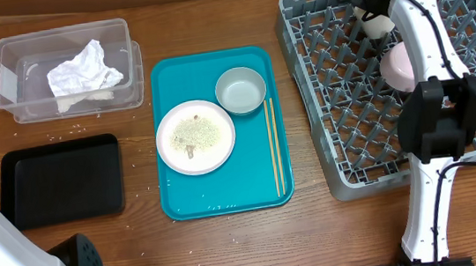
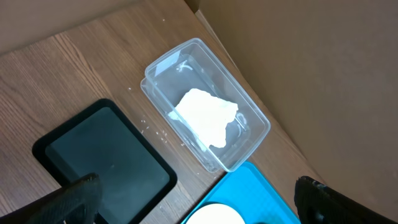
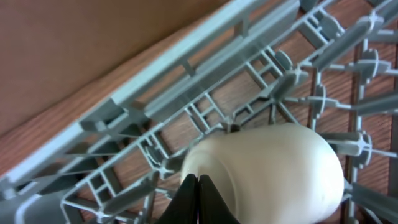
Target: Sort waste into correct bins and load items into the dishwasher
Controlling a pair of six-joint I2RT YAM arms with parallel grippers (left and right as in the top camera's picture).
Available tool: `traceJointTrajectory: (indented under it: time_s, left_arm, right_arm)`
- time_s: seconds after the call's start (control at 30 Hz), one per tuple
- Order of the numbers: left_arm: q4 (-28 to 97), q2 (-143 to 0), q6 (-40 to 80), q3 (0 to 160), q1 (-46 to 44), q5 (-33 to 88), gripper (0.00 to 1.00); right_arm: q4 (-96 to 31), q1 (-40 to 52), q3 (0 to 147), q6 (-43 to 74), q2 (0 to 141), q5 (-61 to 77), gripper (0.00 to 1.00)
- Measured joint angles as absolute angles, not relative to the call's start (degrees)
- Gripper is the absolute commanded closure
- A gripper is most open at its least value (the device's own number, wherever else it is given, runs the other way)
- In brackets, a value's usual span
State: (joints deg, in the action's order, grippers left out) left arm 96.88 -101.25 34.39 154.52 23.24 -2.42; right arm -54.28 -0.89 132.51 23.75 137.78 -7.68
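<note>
My right gripper is over the far side of the grey dish rack, shut on the rim of a small white cup that lies on its side among the pegs. A pale round dish stands in the rack beside my arm. A white plate with rice-like scraps and a grey bowl sit on the teal tray. The crumpled white napkin lies in the clear tub. The black tray is bare. My left gripper is open and empty, high above the tub. No red wrapper shows.
A pair of wooden chopsticks lies along the teal tray's right side. Loose rice grains are scattered on the wood between tub and black tray. Brown cardboard stands behind the table. My right arm overhangs the rack.
</note>
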Motion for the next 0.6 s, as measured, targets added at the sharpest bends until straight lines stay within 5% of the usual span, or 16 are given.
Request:
traceJointTrajectory:
  time_s: [0.6]
  left_arm:
    - [96.86,-101.25,34.39,154.52,23.24,-2.42,0.0]
  right_arm:
    - [-65.95,-2.85,137.64,20.71,137.4,-21.28,0.95]
